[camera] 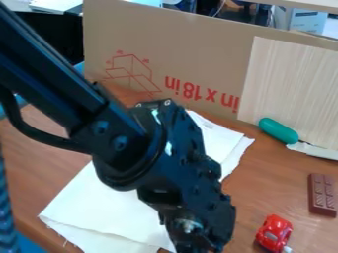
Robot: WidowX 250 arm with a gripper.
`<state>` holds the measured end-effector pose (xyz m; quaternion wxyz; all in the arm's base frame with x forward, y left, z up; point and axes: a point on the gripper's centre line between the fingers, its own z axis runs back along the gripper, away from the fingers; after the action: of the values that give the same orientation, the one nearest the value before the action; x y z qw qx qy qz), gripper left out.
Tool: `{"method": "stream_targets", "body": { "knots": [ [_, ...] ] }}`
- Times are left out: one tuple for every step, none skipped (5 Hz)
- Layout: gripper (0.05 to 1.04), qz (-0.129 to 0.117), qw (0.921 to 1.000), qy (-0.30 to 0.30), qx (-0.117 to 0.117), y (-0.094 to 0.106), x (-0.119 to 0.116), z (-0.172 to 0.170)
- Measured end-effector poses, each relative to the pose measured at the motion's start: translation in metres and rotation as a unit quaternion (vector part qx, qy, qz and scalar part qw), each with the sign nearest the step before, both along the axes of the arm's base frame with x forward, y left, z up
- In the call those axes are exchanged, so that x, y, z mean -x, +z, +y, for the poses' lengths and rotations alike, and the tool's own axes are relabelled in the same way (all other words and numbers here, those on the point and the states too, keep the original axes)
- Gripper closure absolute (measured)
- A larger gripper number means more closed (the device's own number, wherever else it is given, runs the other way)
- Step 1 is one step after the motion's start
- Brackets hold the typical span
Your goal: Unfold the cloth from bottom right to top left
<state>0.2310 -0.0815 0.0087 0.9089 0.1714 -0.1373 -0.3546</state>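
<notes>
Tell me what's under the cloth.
The brown table shows around the cloth, which seems to lie right on it. Anything underneath is covered, and the arm hides part of the cloth itself.

The hand (194,239) is black. Under and around it, the cloth (99,205) is plain white, and the counter (39,153) is brown with streaky wood grain. Near the hand, the toy car (274,231) is bright red; farther off, the chocolate-like bar (322,195) is dark brown, patterned in small blocks. Well beyond the hand, the handle (278,130) is green, the cardboard (198,49) tan with red line drawing and lettering, the board (297,84) pale beige, finely striped.
</notes>
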Motion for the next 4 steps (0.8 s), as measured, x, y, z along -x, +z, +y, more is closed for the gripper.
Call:
{"method": "stream_targets", "body": {
  "knots": [
    [0.083, -0.005, 1.0000, -0.002, -0.002, 0.000, -0.004, 0.003],
    [0.083, -0.009, 0.9999, 0.002, -0.007, -0.001, -0.011, 0.008],
    [0.121, -0.009, 0.9998, 0.014, -0.008, -0.002, -0.016, 0.014],
    [0.404, -0.005, 0.9998, 0.015, -0.008, -0.005, -0.014, 0.016]
  ]
}}
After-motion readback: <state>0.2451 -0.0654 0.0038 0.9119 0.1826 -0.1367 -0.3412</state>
